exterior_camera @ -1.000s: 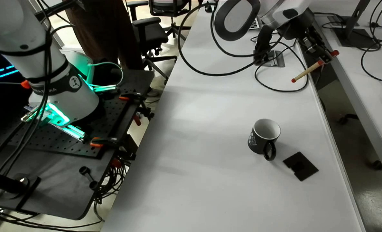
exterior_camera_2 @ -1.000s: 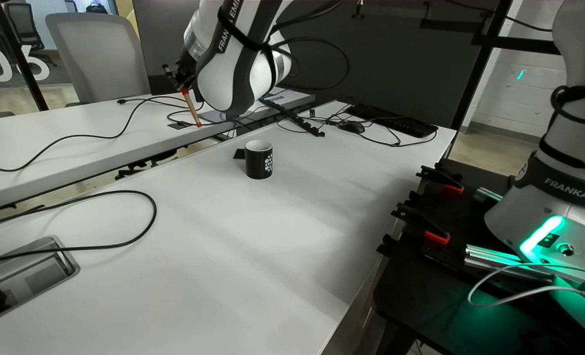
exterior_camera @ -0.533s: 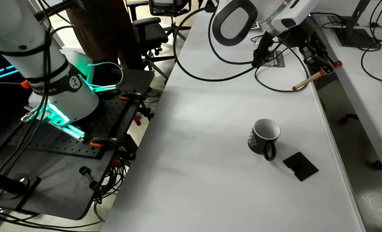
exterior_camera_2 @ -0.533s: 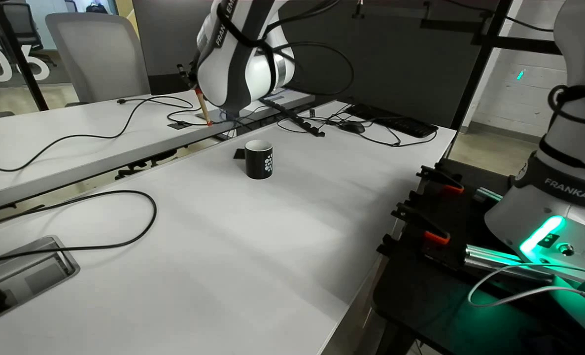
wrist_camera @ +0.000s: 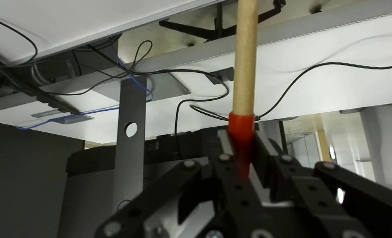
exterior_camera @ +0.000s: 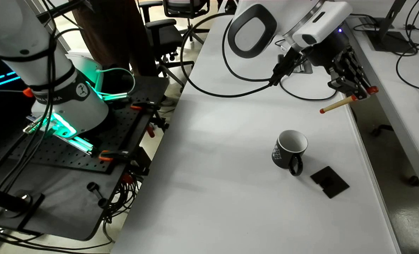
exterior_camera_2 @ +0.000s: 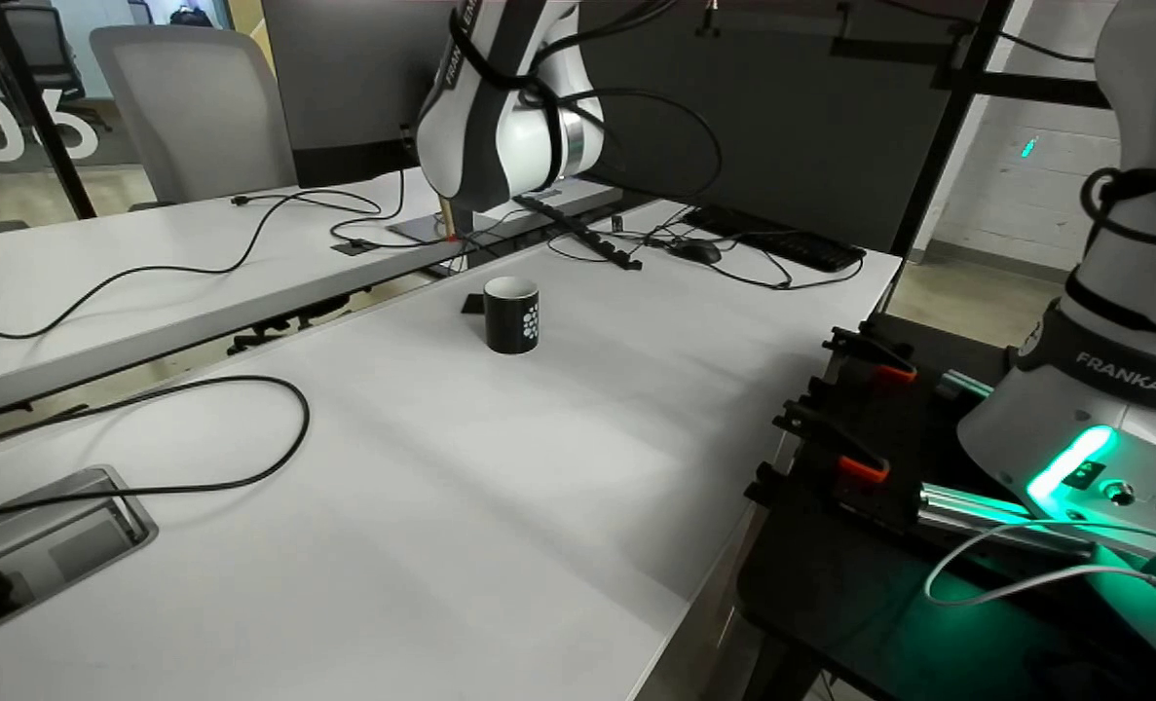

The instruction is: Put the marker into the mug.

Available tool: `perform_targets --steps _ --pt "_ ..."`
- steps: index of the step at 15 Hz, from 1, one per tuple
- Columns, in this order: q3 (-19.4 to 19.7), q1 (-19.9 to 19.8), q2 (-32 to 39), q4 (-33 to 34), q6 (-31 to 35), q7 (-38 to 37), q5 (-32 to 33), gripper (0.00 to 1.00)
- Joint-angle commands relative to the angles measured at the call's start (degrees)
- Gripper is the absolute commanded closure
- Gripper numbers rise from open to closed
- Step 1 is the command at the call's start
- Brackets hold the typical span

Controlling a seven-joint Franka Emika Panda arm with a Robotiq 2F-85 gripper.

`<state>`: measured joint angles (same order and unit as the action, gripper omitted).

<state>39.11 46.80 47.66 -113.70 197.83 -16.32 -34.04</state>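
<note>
i have the marker [exterior_camera: 337, 105] clamped in my fingers [wrist_camera: 226, 143], which press on its red end from both sides, leaving the pale length jutting free; i read that grip as meant to let the loose end enter the mug [exterior_camera: 288, 151] first. the marker is in the air near the edge of the surface [exterior_camera: 213, 197] farthest from the base [exterior_camera: 75, 109], well apart from the mug, and slants with its loose end lowest. the mug stands upright on the surface, mouth up, near a flat black square [exterior_camera: 330, 182], so a drop from above seems the natural way in. in an exterior view my arm [exterior_camera_2: 529, 151] mostly hides the fingers, and the wrist view doesn't take in the mug, so lining up may be awkward. i'd judge the next move is over the mug, tipping the marker straighter; let go at this slant, it could catch the rim.
</note>
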Motion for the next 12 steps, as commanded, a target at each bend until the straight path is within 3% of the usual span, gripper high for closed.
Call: perform_targets --steps 1,7,8,12 --pt "2.1 2.1 -0.1 -2.6 0.0 1.1 -4.5 0.94" --pt "2.4 3.2 -0.7 -6.9 0.0 1.8 -7.7 0.94" --pt "1.1 1.3 -0.1 -4.6 0.0 1.6 -7.0 0.78" --pt "1.1 1.7 -0.1 -5.7 0.0 1.6 -7.3 0.78"
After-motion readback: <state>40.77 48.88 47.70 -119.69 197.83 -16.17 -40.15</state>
